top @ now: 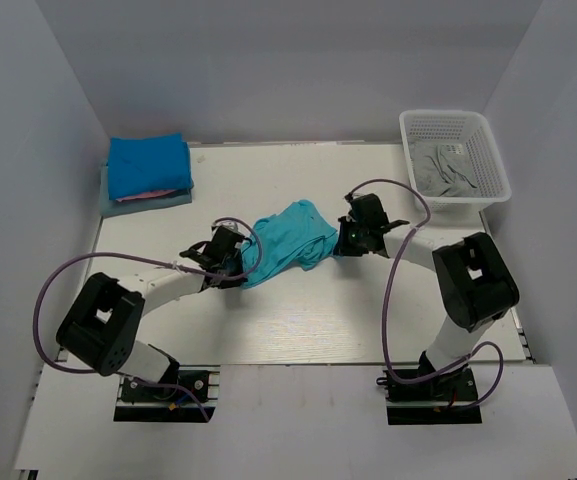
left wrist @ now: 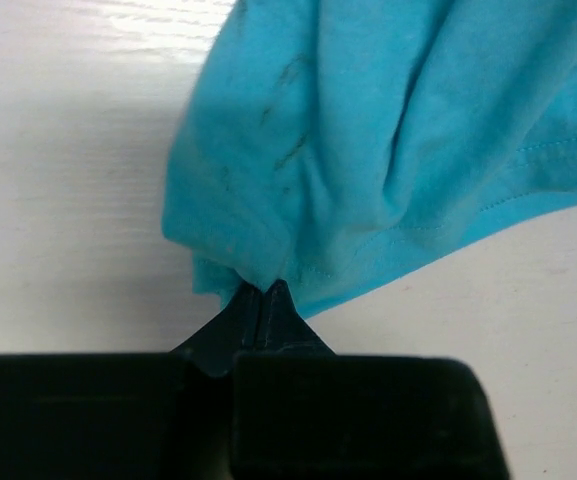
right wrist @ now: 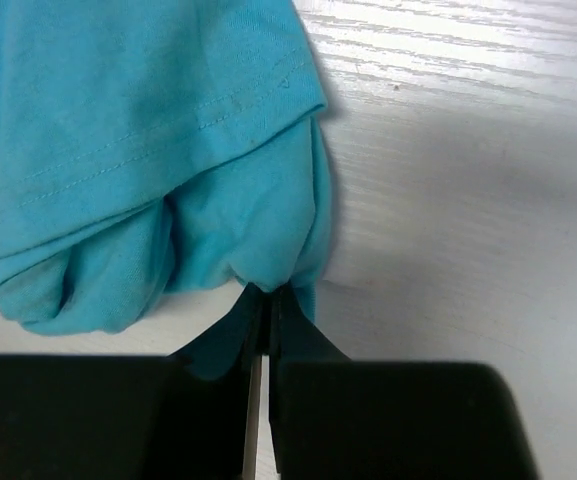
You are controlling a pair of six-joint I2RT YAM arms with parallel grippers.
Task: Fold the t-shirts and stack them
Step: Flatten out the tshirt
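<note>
- Left of the lattice basket [top: 446, 113]: turquoise t-shirt [top: 290, 243], bunched up.
- left gripper [left wrist: 265, 298] and right gripper [right wrist: 266, 297] both clamped on its ends.
- Tiny bites, fabric might slip on the lift.

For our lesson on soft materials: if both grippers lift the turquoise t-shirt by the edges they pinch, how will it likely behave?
Probably floppy: the turquoise t-shirt lies bunched in soft folds, so it should sag between the left gripper and right gripper. Likely light: the fabric looks thin. It might slip, since each grip catches little fabric.
</note>
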